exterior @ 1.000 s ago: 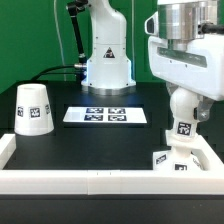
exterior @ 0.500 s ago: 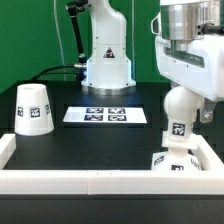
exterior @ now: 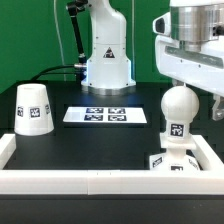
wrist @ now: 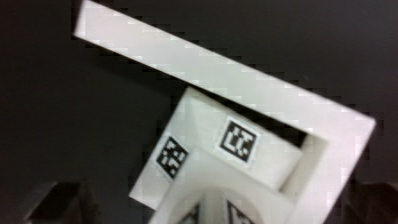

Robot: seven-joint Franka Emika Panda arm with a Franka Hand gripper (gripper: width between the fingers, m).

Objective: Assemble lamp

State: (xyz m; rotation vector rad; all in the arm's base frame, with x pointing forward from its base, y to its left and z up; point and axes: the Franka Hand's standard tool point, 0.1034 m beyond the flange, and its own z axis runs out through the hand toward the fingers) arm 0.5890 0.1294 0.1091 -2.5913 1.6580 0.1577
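Since the earlier frames the arm has moved a little sideways; a second ago its housing covered the bulb's round top, and now the whole globe shows beneath it; the bulb and base have shifted slightly left, and the shade sits where it sat before.

In the exterior view the bulb stands upright on its neck, a square tag on its front, on the flat square base; the base lies at about 4 o'clock on the black desk, hard against the white rail that fences the desk's near edge and the exterior view's right side; a tag shows on the base beside the neck. The tapered shade stands well apart at about 9 o'clock, narrow end up, with a tag on its lower wall; the marker board lies flat near the centre, between shade and bulb but farther back; another robot's white pedestal stands at 12 o'clock behind it.

The arm's white housing hangs directly above the bulb, apart from it; the gripper appears only in the blurred wrist view, as dark finger shapes; it is spread; it holds nothing visible. That view also shows the rail's corner and the tagged base, out of focus.
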